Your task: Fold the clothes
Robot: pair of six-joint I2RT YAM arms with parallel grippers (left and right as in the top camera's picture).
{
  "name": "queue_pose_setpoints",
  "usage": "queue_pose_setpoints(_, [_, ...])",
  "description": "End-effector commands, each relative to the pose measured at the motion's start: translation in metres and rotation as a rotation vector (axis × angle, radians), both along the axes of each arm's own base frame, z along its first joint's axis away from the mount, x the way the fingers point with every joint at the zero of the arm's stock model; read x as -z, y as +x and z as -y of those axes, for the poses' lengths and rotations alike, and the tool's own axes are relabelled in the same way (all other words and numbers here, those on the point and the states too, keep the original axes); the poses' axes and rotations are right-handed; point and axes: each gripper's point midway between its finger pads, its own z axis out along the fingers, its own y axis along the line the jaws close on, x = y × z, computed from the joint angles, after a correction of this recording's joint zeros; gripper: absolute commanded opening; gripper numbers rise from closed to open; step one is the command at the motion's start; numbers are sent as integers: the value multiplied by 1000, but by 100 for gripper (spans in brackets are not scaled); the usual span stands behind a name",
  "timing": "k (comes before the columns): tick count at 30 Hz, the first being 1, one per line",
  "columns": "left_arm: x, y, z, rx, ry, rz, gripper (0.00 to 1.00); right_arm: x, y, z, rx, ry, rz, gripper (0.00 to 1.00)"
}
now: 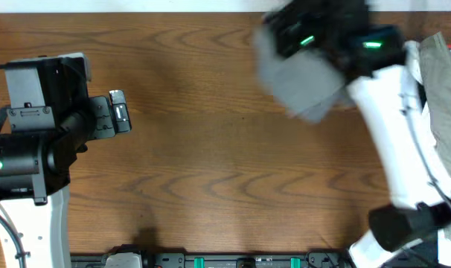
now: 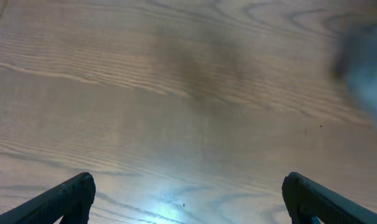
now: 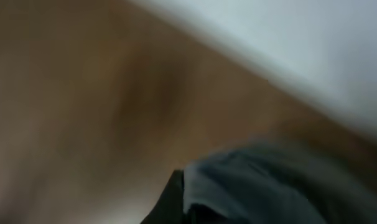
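Note:
A grey garment (image 1: pixel 300 83), blurred by motion, hangs from my right gripper (image 1: pixel 309 43) above the far middle-right of the table. By its colour it looks like the shorts, but no pockets or button show. In the right wrist view the grey cloth (image 3: pixel 269 186) lies against one dark finger of the right gripper (image 3: pixel 176 202); the other finger is hidden. My left gripper (image 1: pixel 118 112) is at the left, far from the cloth. In the left wrist view the left gripper (image 2: pixel 188 202) is wide open and empty over bare wood, with a grey blur of the garment (image 2: pixel 366 74) at the right edge.
A lighter beige-tan garment (image 1: pixel 443 71) lies piled at the right edge behind the right arm. The wooden table (image 1: pixel 210 164) runs across the middle. The left arm's base (image 1: pixel 24 156) stands at the left.

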Motion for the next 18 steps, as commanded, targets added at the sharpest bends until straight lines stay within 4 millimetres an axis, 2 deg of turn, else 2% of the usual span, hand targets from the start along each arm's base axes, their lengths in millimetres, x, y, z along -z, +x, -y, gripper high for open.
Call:
queue_pose_setpoints(1, [-12, -7, -1, -8, 1, 45, 98, 59, -76, -75, -431, -140, -79, 1])
queue_pose_setpoints(4, [-14, -9, -1, -8, 2, 57, 98, 102, -105, -86, -492, -285, -177, 8])
queue_pose_setpoints(6, [-15, -10, -1, -8, 3, 61, 99, 110, -106, -88, -487, -330, -173, 14])
queue_pose_setpoints(8, [-16, -10, -1, -8, 3, 61, 98, 109, -90, -83, -397, -358, -150, 23])
queue_pose_setpoints(9, [-15, -10, -1, -8, 3, 60, 98, 106, -76, -77, -318, -364, -133, 27])
queue_pose_setpoints(10, [-15, -10, -1, -8, 3, 59, 98, 104, -62, -70, -238, -360, -126, 36])
queue_pose_setpoints(11, [-15, -9, -1, -8, 2, 58, 98, 102, -46, -61, -151, -347, -125, 53])
queue_pose_setpoints(13, [-15, -10, -1, -7, 2, 57, 98, 97, -20, -43, -17, -294, -138, 66])
queue_pose_setpoints(16, [-15, -10, -1, -7, 2, 57, 98, 100, 9, -15, 119, -206, -205, 70])
queue_pose_setpoints(18, [-15, -9, -1, -7, 2, 57, 98, 110, 16, -4, 148, -162, -275, 71])
